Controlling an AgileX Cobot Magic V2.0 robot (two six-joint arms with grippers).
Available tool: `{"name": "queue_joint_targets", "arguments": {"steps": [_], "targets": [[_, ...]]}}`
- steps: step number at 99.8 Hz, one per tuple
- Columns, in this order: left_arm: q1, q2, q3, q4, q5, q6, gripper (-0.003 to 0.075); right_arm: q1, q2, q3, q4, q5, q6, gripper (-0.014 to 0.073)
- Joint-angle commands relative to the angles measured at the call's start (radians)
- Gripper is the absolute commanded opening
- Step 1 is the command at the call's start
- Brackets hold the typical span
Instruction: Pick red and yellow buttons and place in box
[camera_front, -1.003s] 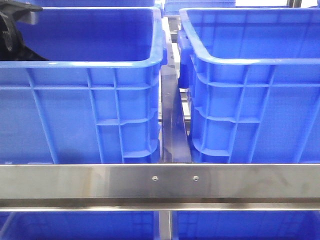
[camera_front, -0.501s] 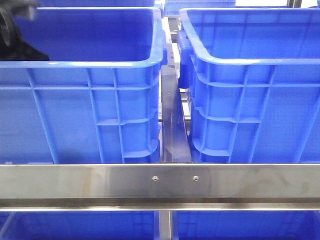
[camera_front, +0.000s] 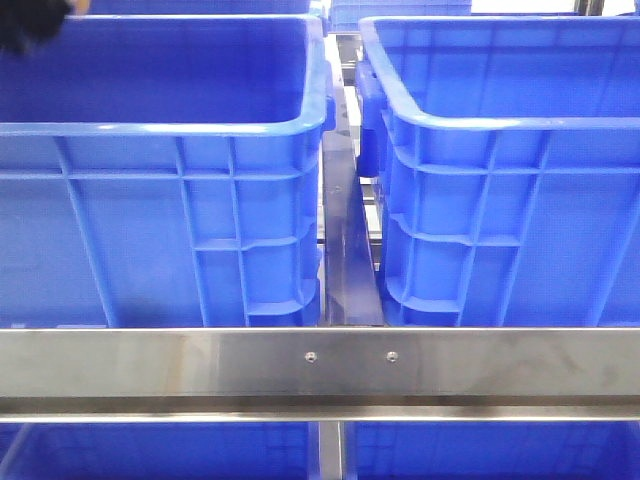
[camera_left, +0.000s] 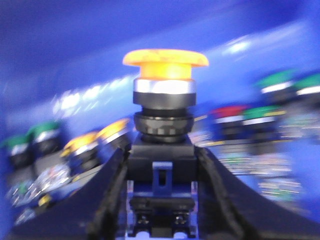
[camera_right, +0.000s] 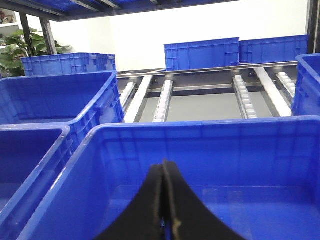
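1. Two big blue crates fill the front view: left crate (camera_front: 160, 200) and right crate (camera_front: 510, 200), side by side w/ a narrow gap between; a steel rail (camera_front: 320, 365) crosses the lower frame in front of them. Both sit on the rack so each arm gets its own bin.
2. Right wrist view looks into an open blue crate (camera_right: 200, 150), bare as far as seen; roller tracks (camera_right: 240, 95) and more crates in the upper frame. Probably the drop box, judging by its bare floor.
3. Left arm: only a dark blur w/ an orange speck at the upper-left corner of the front view, above the left crate.
4. Right pincer (camera_right: 163, 200): jaws pressed together, nothing between, parked low centre over its crate, prob. idle.
5. Left pincer (camera_left: 161, 190): clamped on the black base of the yellow button (camera_left: 165, 65), cap upright at frame centre, so the cap stays clear of the fingers.
6. Behind it, blurred: more buttons, incl. a red button (camera_left: 229, 112), green and yellow caps, lying in the source crate. Blur suggests motion; likely step is carrying to the box.
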Motion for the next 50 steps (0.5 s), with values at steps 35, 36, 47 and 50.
{"name": "queue_joint_targets", "arguments": {"steps": [35, 36, 47, 50], "targets": [[-0.422, -0.265, -0.026, -0.009, 0.008, -0.004, -0.0019, -0.003, 0.002, -0.025, 0.010, -0.008, -0.012, -0.0067], [-0.429, -0.267, -0.026, -0.009, 0.008, -0.004, -0.0019, -0.003, 0.002, -0.025, 0.010, -0.008, -0.012, -0.0067], [-0.529, -0.269, -0.026, -0.011, 0.022, -0.004, -0.0019, -0.003, 0.002, -0.025, 0.010, -0.008, -0.012, -0.0066], [-0.551, -0.269, -0.026, -0.011, 0.024, -0.004, -0.0019, -0.003, 0.002, -0.025, 0.010, -0.007, -0.012, -0.0064]]}}
